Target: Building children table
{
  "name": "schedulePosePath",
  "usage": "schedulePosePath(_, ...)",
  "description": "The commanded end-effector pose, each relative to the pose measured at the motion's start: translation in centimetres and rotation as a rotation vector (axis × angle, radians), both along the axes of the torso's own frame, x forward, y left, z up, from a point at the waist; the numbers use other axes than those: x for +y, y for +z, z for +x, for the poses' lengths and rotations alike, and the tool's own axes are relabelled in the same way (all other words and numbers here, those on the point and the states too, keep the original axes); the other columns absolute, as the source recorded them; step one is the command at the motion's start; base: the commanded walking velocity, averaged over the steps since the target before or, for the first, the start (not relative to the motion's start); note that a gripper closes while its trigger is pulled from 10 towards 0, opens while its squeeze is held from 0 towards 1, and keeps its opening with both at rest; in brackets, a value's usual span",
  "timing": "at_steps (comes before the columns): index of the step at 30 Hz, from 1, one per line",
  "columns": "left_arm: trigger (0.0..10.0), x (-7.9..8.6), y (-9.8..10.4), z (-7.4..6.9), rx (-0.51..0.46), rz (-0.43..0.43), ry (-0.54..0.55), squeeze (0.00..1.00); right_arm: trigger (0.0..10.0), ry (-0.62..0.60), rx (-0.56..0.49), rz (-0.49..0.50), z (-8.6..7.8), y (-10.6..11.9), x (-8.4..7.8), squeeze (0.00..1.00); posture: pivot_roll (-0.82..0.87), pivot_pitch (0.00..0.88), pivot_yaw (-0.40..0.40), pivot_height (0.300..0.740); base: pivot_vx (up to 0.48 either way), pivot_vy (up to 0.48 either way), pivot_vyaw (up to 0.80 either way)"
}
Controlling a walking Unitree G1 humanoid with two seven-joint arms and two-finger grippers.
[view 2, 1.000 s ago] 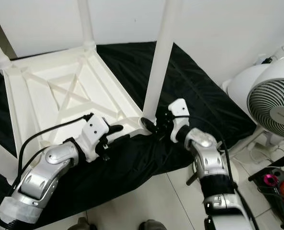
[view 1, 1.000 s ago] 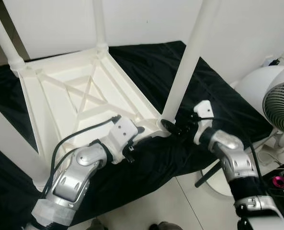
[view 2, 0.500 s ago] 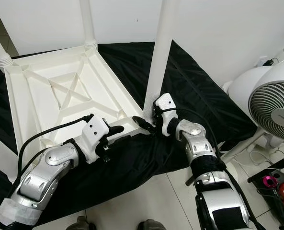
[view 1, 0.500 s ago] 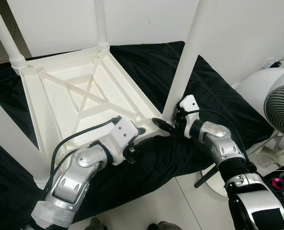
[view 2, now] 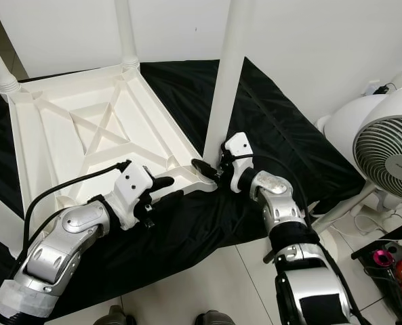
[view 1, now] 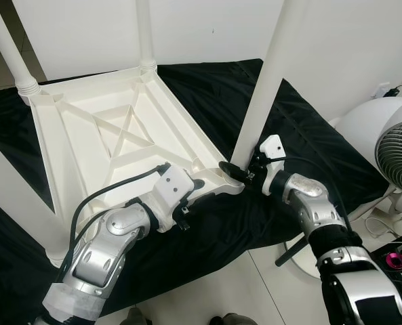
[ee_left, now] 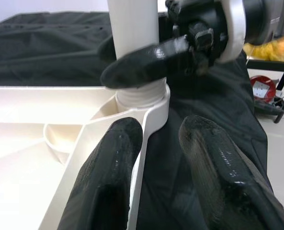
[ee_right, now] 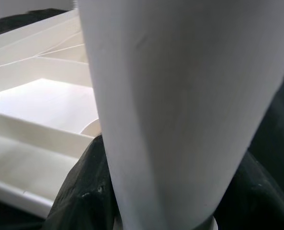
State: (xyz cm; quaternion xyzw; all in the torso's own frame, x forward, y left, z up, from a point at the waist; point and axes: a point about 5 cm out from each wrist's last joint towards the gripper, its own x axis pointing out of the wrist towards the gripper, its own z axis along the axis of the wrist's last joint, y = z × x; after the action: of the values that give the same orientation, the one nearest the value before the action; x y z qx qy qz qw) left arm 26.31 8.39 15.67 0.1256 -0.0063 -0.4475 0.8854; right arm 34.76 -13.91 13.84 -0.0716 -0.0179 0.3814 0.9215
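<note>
White moulded plastic makes up the upturned children's table (view 1: 112, 135), which lies top-down on a black cloth (view 1: 302, 135) spread over a raised surface above the tiled floor (view 1: 255, 284). Nearest the robot, the left gripper (view 1: 199, 186) straddles the table's near rim just left of the near-right corner, one finger (ee_left: 106, 177) inside the frame and the other outside on the cloth, spread with the thin wall between them, though whether they press on it cannot be told. Just right of it, the right gripper (view 2: 211, 172) wraps its fingers around the base of the near-right leg (view 1: 265, 81), right above the threaded collar where the leg enters its corner socket. Further back, two more legs (view 1: 145, 34) stand in the far corners, and another pale leg crosses the near left. A white fan (view 1: 400, 145) stands off the cloth at the right. The table looks light, stiff and rather slick, so a leg probably turns easiest when gripped low near the socket, where it flexes least, while the ribbed rim gives the firmest hold for steadying the frame against twisting.
</note>
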Motion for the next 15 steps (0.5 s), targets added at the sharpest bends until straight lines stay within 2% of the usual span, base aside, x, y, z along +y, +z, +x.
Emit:
schedulePosePath(1, 10.0, -0.1, 0.0, 0.1, -0.002, 0.007, 0.016, 0.00, 10.0, -0.045, 0.039, -0.019, -0.3, -1.1, -0.2, 0.00, -0.08, 0.048, -0.031, 0.740, 0.000, 0.000, 0.00)
schedulePosePath(3, 10.0, -0.2, 0.0, 0.1, 0.000, 0.006, 0.015, 0.00, 10.0, -0.145, 0.023, 0.026, -0.6, -1.0, 0.6, 0.00, -0.08, 0.049, -0.032, 0.740, 0.000, 0.000, 0.00)
schedulePosePath(4, 10.0, -0.2, 0.0, 0.1, 0.000, 0.006, 0.015, 0.00, 10.0, -0.145, 0.023, 0.026, -0.6, -1.0, 0.6, 0.00, -0.08, 0.049, -0.032, 0.740, 0.000, 0.000, 0.00)
schedulePosePath(6, 10.0, -0.3, -0.1, 0.1, 0.002, 0.004, 0.012, 0.00, 10.0, -0.253, 0.022, 0.075, -1.1, -1.2, 1.5, 0.00, -0.09, 0.050, -0.029, 0.740, 0.000, 0.000, 0.00)
schedulePosePath(8, 10.0, -0.3, -0.1, 0.1, 0.002, 0.004, 0.012, 0.00, 10.0, -0.253, 0.022, 0.075, -1.1, -1.2, 1.5, 0.00, -0.09, 0.050, -0.029, 0.740, 0.000, 0.000, 0.00)
schedulePosePath(10, 10.0, -0.4, -0.1, 0.1, 0.004, 0.002, 0.009, 0.00, 10.0, -0.396, 0.053, 0.119, -1.6, -1.8, 2.5, 0.00, -0.10, 0.047, -0.027, 0.740, 0.000, 0.000, 0.00)
schedulePosePath(11, 10.0, -0.4, -0.1, 0.1, 0.004, 0.002, 0.009, 0.00, 10.0, -0.396, 0.053, 0.119, -1.6, -1.8, 2.5, 0.00, -0.10, 0.047, -0.027, 0.740, 0.000, 0.000, 0.00)
schedulePosePath(13, 10.0, -0.5, -0.1, 0.1, 0.004, 0.000, 0.003, 0.00, 10.0, -0.563, 0.063, 0.136, -2.0, -2.0, 3.2, 0.00, -0.11, 0.044, -0.026, 0.740, 0.000, 0.000, 0.00)
schedulePosePath(14, 10.0, -0.5, -0.1, 0.1, 0.004, 0.000, 0.003, 0.00, 10.0, -0.563, 0.063, 0.136, -2.0, -2.0, 3.2, 0.00, -0.11, 0.044, -0.026, 0.740, 0.000, 0.000, 0.00)
schedulePosePath(15, 10.0, -0.6, -0.1, 0.1, 0.002, 0.001, -0.002, 0.00, 10.0, -0.646, 0.059, 0.146, -2.2, -2.0, 3.4, 0.00, -0.11, 0.044, -0.026, 0.740, 0.000, 0.000, 0.00)
